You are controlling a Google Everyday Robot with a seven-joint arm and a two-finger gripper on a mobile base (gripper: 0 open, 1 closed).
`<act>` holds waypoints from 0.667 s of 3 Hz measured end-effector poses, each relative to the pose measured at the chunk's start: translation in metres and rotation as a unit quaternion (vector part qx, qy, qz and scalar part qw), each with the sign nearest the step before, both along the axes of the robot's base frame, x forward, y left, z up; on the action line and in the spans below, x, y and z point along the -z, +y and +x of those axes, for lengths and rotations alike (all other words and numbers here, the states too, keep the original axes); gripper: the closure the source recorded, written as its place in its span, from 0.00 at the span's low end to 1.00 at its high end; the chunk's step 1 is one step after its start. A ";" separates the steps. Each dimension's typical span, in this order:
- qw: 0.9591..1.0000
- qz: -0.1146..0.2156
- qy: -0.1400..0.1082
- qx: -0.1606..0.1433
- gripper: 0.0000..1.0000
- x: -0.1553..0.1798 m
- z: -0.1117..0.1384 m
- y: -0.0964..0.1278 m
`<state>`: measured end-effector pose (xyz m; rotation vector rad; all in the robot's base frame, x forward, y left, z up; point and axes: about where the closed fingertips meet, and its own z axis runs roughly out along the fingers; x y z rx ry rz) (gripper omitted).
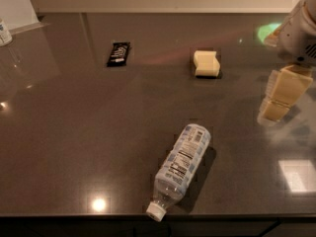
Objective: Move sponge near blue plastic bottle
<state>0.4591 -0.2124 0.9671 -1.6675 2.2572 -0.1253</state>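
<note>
The pale yellow sponge [206, 63] lies flat on the dark table, at the back and right of centre. The blue plastic bottle [181, 166] lies on its side near the front edge, its white cap pointing to the front left. It is well apart from the sponge and nearer the camera. My gripper [282, 97] hangs at the right edge of the view, above the table. It is to the right of the sponge and a little nearer, and holds nothing.
A small black wrapped bar [118, 53] lies at the back left. A white-labelled container [4, 32] stands at the far left edge. The dark table [74, 132] ends at its front edge just past the bottle cap.
</note>
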 end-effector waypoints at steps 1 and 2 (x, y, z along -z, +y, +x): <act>0.999 0.025 -0.014 0.036 0.00 0.014 0.036 0.005; 0.994 0.067 -0.029 0.076 0.00 0.030 0.077 0.003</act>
